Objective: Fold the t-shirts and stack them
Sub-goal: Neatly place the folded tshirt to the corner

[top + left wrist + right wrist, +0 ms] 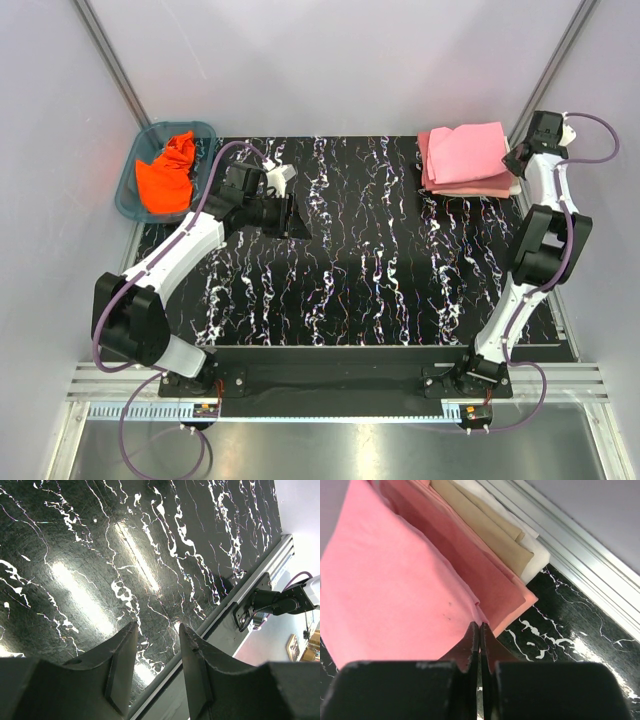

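Right tool (480,625), tips pressed together on the cloth's edge, sits at the pink shirt (395,580) atop the stack (465,160) (far right of the worktop (380,260)); best opened, then lifted straight off, not dragged. Left tool (157,630), parted and empty, should fetch the orange shirt (168,175) from the basket (128,190).

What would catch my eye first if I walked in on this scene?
Probably the neat stack of folded t-shirts, pink on top, at the far right corner of the table, with the right gripper shut at its edge. Then the bright orange t-shirt crumpled in the teal basket at far left.
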Robot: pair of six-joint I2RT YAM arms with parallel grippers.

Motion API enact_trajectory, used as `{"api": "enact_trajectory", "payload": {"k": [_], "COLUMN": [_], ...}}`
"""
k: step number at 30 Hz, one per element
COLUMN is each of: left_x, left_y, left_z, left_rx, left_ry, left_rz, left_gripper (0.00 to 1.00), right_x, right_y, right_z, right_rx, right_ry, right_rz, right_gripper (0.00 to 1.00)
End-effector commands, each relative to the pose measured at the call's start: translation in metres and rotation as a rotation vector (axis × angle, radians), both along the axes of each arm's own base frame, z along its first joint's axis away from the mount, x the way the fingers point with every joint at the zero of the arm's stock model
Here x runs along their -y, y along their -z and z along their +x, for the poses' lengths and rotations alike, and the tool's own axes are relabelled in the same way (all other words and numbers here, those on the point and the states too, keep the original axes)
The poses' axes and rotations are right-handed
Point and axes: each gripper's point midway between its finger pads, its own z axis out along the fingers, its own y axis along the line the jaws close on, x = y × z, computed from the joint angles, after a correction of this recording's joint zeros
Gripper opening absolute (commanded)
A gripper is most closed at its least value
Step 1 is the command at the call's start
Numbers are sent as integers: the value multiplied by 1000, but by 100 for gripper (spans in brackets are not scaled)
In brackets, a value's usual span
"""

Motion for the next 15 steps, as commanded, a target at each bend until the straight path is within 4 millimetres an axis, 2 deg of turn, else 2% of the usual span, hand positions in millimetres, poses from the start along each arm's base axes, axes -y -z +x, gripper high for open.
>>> {"api": "enact_trajectory", "payload": {"k": [1,7,15], "left_x": [4,3,4], "left_y": [-19,-18,-19], "left_z": [2,2,2], "left_rx": [54,55,55], "left_ry": [21,18,20], "left_rz": [-43,-40,-42], "left_gripper": [43,43,43], "right_x": [16,22,28], "right_y": [-27,-8,5], "right_z": [-6,-13,-20], "right_rx": [53,15,-15], "right_ry": [39,54,70], "right_rz": [-63,-62,-57], "right_gripper": [0,0,0]}}
